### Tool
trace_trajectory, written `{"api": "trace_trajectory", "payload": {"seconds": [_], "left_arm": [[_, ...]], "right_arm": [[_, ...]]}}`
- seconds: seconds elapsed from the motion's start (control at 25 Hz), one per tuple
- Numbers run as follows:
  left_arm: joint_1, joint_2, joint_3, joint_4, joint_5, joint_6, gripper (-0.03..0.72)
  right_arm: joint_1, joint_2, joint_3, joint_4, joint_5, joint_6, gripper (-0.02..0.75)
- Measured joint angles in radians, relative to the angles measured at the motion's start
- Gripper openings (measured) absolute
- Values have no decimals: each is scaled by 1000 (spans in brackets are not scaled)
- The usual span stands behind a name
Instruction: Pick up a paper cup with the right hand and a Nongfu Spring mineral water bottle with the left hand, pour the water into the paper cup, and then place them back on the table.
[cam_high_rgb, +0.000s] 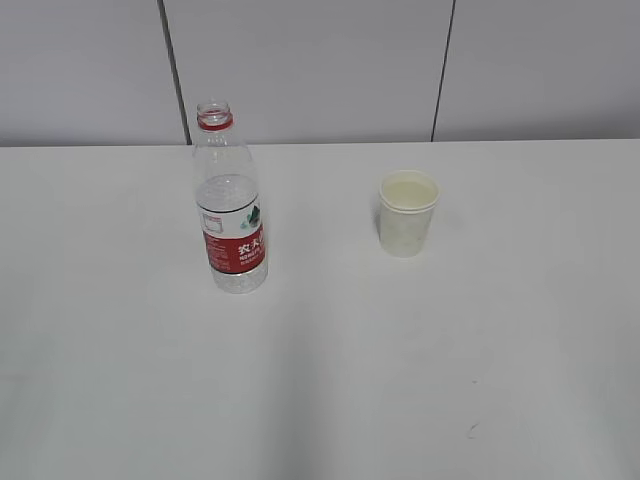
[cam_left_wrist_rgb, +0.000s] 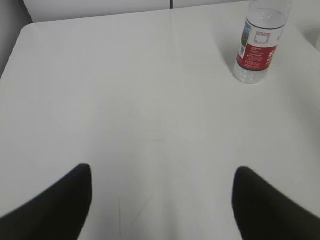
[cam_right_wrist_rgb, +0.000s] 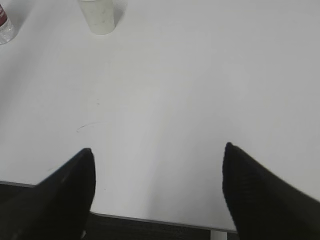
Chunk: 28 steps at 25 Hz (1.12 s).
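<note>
The Nongfu Spring bottle stands upright and capless on the white table, left of centre, with water in it. The paper cup stands upright to its right, apart from it. Neither gripper shows in the exterior view. In the left wrist view my left gripper is open and empty above bare table, with the bottle far off at the upper right. In the right wrist view my right gripper is open and empty over the table's near edge, with the cup at the top left.
A grey panelled wall runs behind the table. The table's near edge shows under my right gripper. A small dark scuff marks the tabletop at the front right.
</note>
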Motion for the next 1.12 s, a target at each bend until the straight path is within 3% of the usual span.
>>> {"api": "trace_trajectory", "payload": {"seconds": [1.12], "left_arm": [[0, 0, 0, 0, 0, 0, 499]], "right_arm": [[0, 0, 0, 0, 0, 0, 587]]}}
